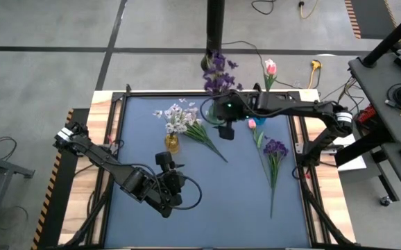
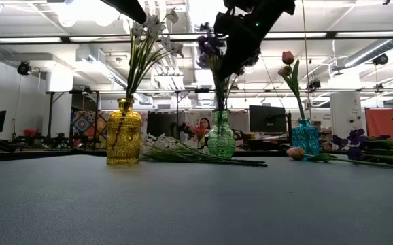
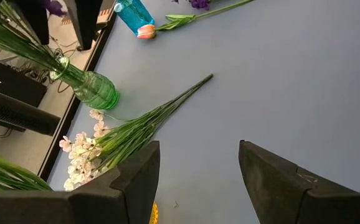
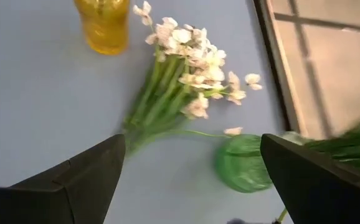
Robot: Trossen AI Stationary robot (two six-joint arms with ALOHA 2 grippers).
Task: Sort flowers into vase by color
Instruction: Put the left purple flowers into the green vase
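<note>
Both grippers are open and hold nothing. My right gripper (image 1: 226,130) hovers just in front of the green vase (image 4: 245,165), which holds purple flowers (image 1: 218,73). A loose white spray (image 4: 186,62) lies flat on the mat between that vase and the yellow vase (image 1: 171,142), which holds white flowers (image 2: 149,27). My left gripper (image 1: 167,163) waits on the near side of the yellow vase, facing the white spray (image 3: 114,140). A blue vase (image 2: 305,139) holds one pink tulip (image 2: 288,58). A second pink tulip (image 1: 252,123) and purple sprigs (image 1: 275,149) lie on the mat.
The three vases stand in a row across the far half of the dark mat (image 1: 145,208). The loose white spray's stem (image 1: 218,154) points toward the middle. The purple sprigs' stems (image 1: 272,198) run toward the near edge on the right. A black post (image 1: 216,24) stands behind the table.
</note>
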